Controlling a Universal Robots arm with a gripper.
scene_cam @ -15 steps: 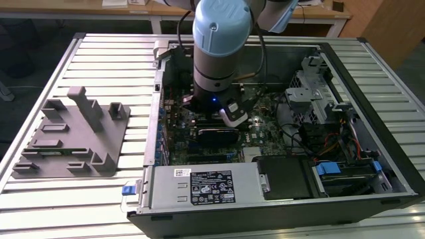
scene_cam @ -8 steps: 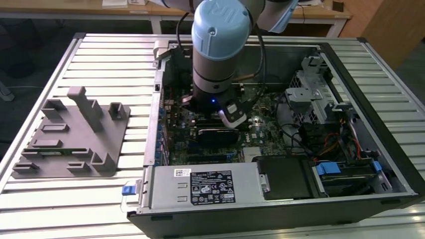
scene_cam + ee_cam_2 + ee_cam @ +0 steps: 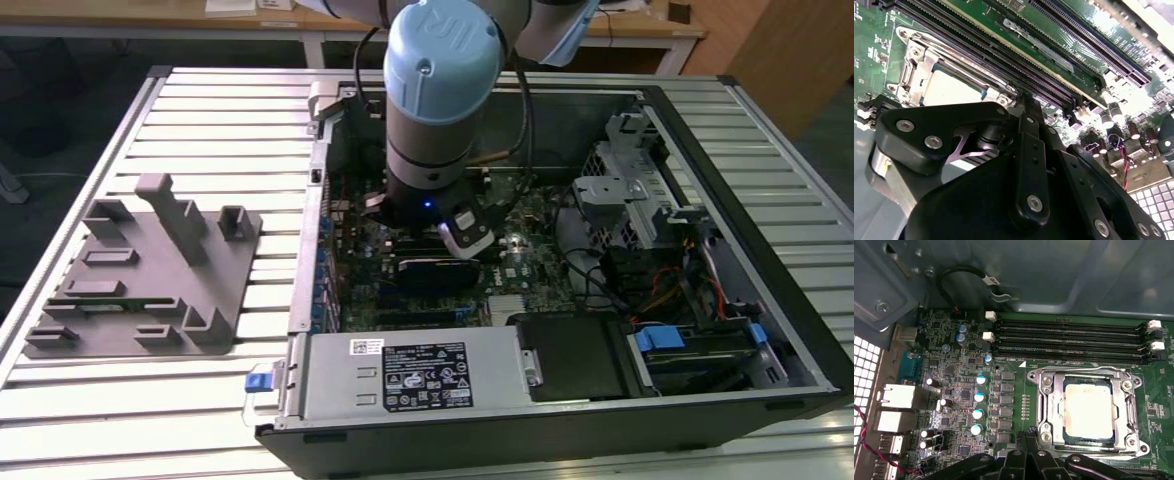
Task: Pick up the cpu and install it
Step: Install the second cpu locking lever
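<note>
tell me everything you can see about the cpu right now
The cpu is a flat square chip with a pale, silvery-white metal top and a darker rim. It lies level inside the metal-framed socket on the green motherboard, beside the memory slots. The second wrist view shows it beyond the gripper linkage. Nothing grips it.

light: even, soft indoor | glare: cpu [image 3: 1089, 409] lid washed pale | blur: near end effector [image 3: 1026, 112] soft
</note>
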